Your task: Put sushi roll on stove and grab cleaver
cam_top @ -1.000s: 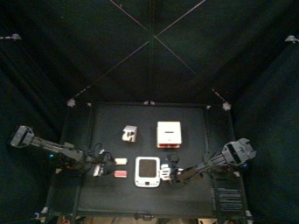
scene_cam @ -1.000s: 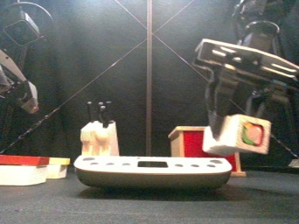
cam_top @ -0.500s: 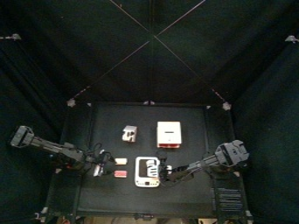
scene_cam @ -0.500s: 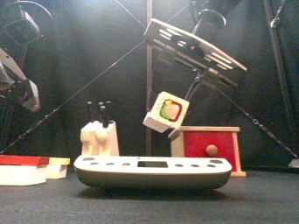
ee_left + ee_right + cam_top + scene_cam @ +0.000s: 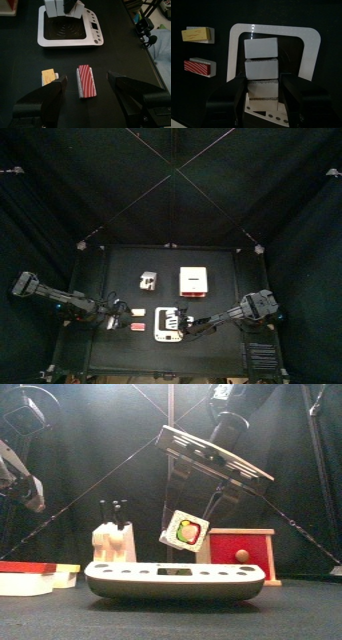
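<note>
Leftmost, the left gripper (image 5: 85,95) hangs low over the near left part of the black table (image 5: 221,260), its two jaws spread wide with nothing between them. Just beyond its fingertips lie a small red striped block (image 5: 86,81) and, beside it, a smaller yellow-topped block (image 5: 51,76), both flat on the table and apart from each other. In the front view these two show as a low red-and-white piece (image 5: 24,577) at the left edge with the yellow one (image 5: 66,570) touching or just beside it; which, I cannot tell. Further right, near the table's front middle, sits the stove (image 5: 174,580), a white flat slab with rounded corners and small dark marks along its face. Behind it, toward the far side, stands the knife block, a pale piece with dark ends pointing up. Above the stove's right half the right gripper (image 5: 187,530) reaches in from the right, tilted, its jaws closed on the sushi roll (image 5: 186,531), a white cube with a green and red face, held clear of the slab. The right wrist view shows pale cube faces (image 5: 261,66) between the jaws, over the stove. Right of that stands a white box with a red front (image 5: 242,555), well back on the table.
</note>
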